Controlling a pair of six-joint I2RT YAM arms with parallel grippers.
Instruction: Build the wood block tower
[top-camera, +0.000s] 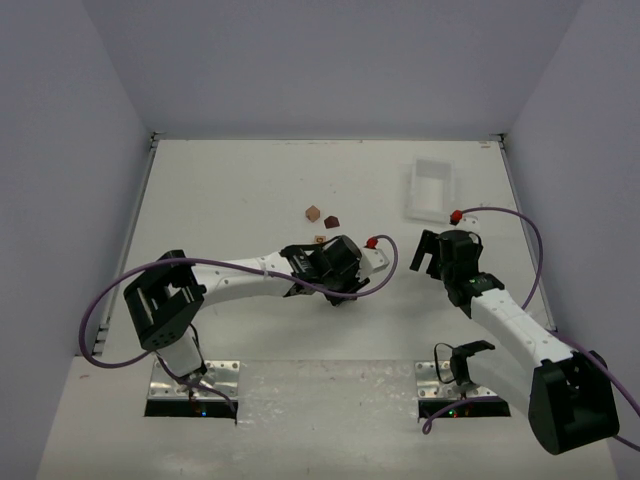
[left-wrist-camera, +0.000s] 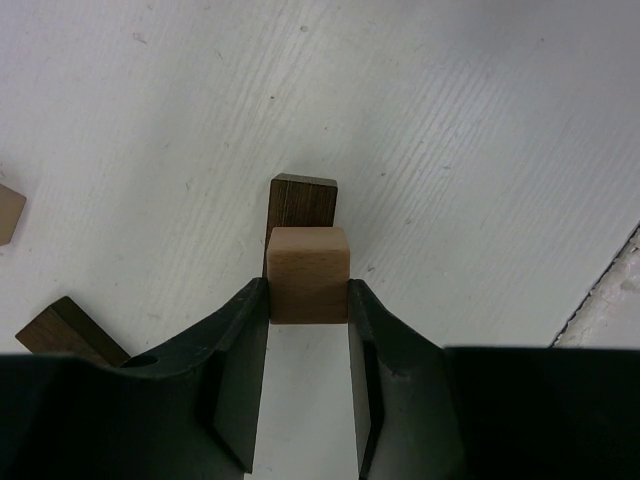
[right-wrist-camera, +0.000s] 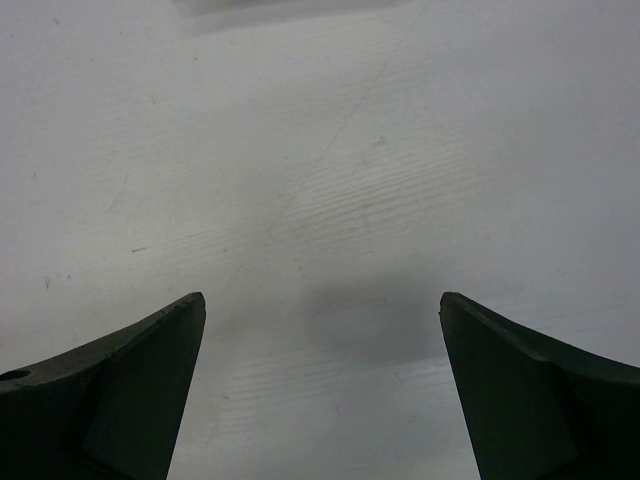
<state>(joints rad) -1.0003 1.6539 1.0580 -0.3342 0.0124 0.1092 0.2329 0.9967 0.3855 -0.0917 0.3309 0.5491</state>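
I read the left gripper (left-wrist-camera: 308, 298) as clenched on a tan block (left-wrist-camera: 309, 268): a smooth, light cube with softened edges, pinched by its two side faces. Directly behind it stands a dark block (left-wrist-camera: 302, 203) with visible grain; I cannot tell whether the two touch. A second dark block (left-wrist-camera: 68, 333) lies tilted to the left, and a second tan block (left-wrist-camera: 8, 213) shows at the frame edge. All are mid-table (left-wrist-camera: 470, 150). The right gripper (right-wrist-camera: 320, 310) is released, jaws wide apart above the table.
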